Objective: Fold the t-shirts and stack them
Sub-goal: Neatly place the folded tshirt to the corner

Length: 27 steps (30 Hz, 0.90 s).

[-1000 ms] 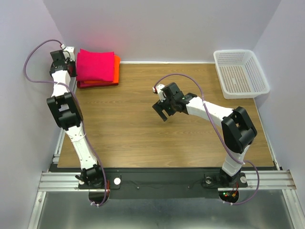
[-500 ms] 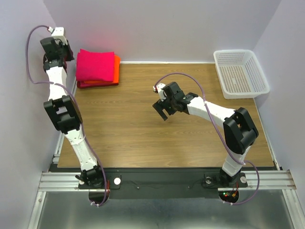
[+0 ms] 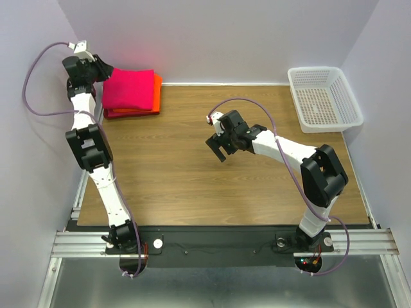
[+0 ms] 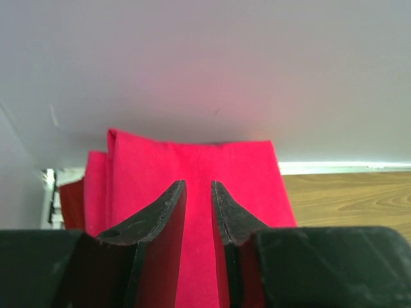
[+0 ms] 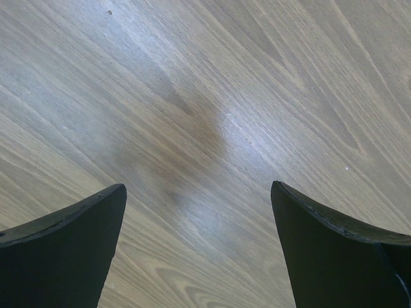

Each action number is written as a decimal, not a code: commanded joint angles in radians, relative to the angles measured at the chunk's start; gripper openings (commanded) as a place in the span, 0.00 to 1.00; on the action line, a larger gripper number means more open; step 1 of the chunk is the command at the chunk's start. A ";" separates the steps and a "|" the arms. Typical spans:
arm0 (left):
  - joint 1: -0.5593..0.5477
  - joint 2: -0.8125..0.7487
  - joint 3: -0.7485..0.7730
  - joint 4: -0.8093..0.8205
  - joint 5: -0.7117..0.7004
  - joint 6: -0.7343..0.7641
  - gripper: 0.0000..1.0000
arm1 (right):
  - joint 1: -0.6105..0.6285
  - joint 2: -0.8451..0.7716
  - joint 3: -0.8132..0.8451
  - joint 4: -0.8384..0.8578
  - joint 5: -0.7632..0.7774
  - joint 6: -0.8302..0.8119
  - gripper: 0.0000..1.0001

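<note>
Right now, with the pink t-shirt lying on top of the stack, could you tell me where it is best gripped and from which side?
Probably its right-hand edge, approached from over the table. The pink t-shirt lies flat, its far and left sides close to the walls, while the orange t-shirt pokes out beneath that edge, leaving a step for a finger to slip under.

Top cam high over whole table; wrist cams close, past jaws.

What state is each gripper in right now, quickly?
Left gripper: closed to a narrow slit, holding nothing.
Right gripper: wide open, holding nothing.
</note>
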 commanded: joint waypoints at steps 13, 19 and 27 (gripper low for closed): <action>0.011 0.196 0.081 0.109 -0.211 -0.048 0.35 | -0.009 0.070 0.024 0.004 0.035 0.001 1.00; 0.015 0.225 0.093 0.101 -0.234 -0.042 0.35 | -0.008 0.089 0.046 -0.006 0.039 -0.002 1.00; 0.031 0.102 0.017 0.113 -0.312 -0.059 0.56 | -0.008 0.066 0.063 -0.019 0.082 -0.008 1.00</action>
